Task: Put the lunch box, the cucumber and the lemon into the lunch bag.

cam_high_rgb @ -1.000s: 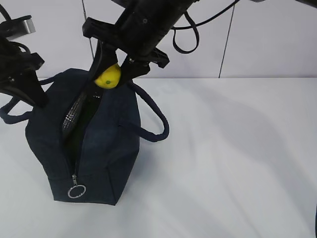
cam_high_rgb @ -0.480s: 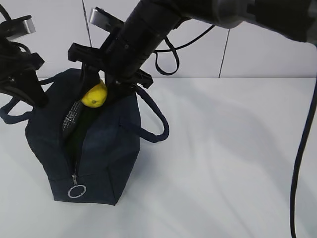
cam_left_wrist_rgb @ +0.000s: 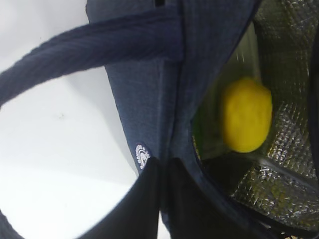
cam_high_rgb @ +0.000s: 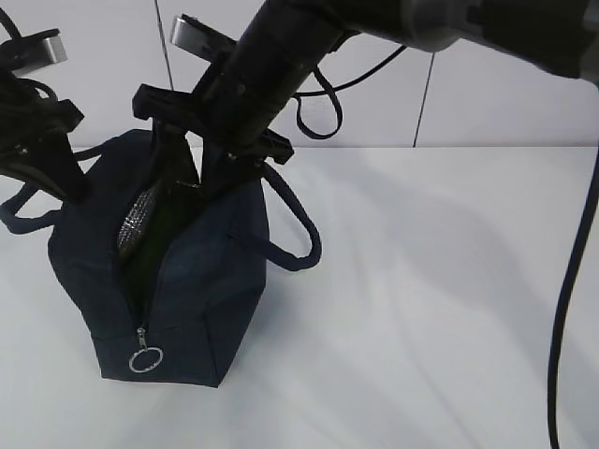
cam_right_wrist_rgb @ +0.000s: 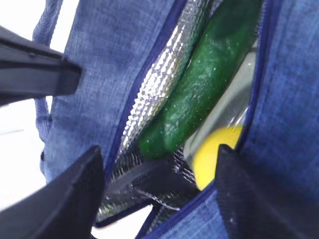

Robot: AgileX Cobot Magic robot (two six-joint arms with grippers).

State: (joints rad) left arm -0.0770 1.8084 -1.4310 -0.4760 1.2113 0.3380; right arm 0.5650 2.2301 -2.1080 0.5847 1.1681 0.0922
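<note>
The navy lunch bag (cam_high_rgb: 187, 281) stands unzipped on the white table, its silver lining (cam_high_rgb: 136, 224) showing. My left gripper (cam_left_wrist_rgb: 162, 162) is shut on the fabric rim of the lunch bag (cam_left_wrist_rgb: 144, 99) and holds that side open; in the exterior view the left gripper (cam_high_rgb: 77, 190) is at the bag's far left. My right gripper (cam_high_rgb: 192, 176) hangs open over the mouth, nothing between its fingers (cam_right_wrist_rgb: 70, 199). Inside lie the dark green cucumber (cam_right_wrist_rgb: 209, 74) and the yellow lemon (cam_right_wrist_rgb: 215, 157), which also shows as the lemon (cam_left_wrist_rgb: 246, 122) in the left wrist view. The lunch box is not clearly visible.
Two padded loop handles stick out, one (cam_high_rgb: 295, 224) to the right and one (cam_high_rgb: 23, 215) to the left. A metal ring pull (cam_high_rgb: 145, 360) hangs at the bag's near end. White table (cam_high_rgb: 421, 299) spreads to the right; a pale wall rises behind.
The right gripper came down to the bag's mouth with the lemon, then opened. The lemon left its fingers and now lies inside the bag. The left gripper kept its hold.
</note>
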